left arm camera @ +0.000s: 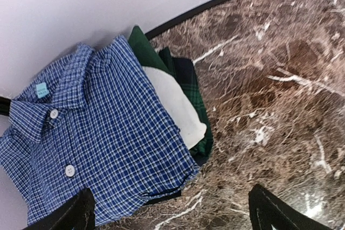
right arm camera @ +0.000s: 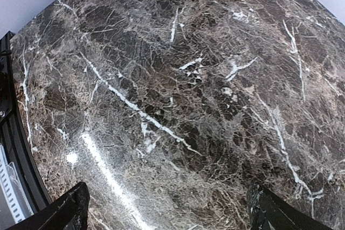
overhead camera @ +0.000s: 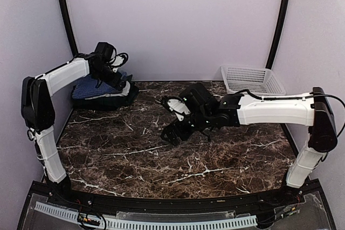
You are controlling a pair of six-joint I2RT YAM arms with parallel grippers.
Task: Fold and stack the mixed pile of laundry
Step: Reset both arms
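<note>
Well, nearest the arm bases lies the dark marble table (overhead camera: 161,171), veined with white. At mid-table the right gripper (overhead camera: 171,119) hangs over the marble with its jaws spread wide. In its wrist view the two dark fingertips (right arm camera: 70,211) stand far apart at the lower corners, with stone between them.

Farther back, in the far left corner by the wall, sits the laundry stack (overhead camera: 105,91). The left gripper (left arm camera: 167,214) hovers just over its near edge, jaws also wide. One fingertip (left arm camera: 81,211) shows above the shirt's hem and the other over the marble to the right.

On top of the stack lies the check shirt (left arm camera: 97,133), folded flat, blue and white. Its collar is at the far left of the wrist view, with a light blue label inside it and two white buttons down the front. Under it a white garment (left arm camera: 172,100) sticks out on the right. Beneath that a green plaid piece (left arm camera: 198,109) reaches a little farther right, touching the table. A plain dark green part (left arm camera: 143,44) shows at the stack's far end.

At the far right edge stands a white lattice basket (overhead camera: 252,79), well apart from the stack and from both grippers.
</note>
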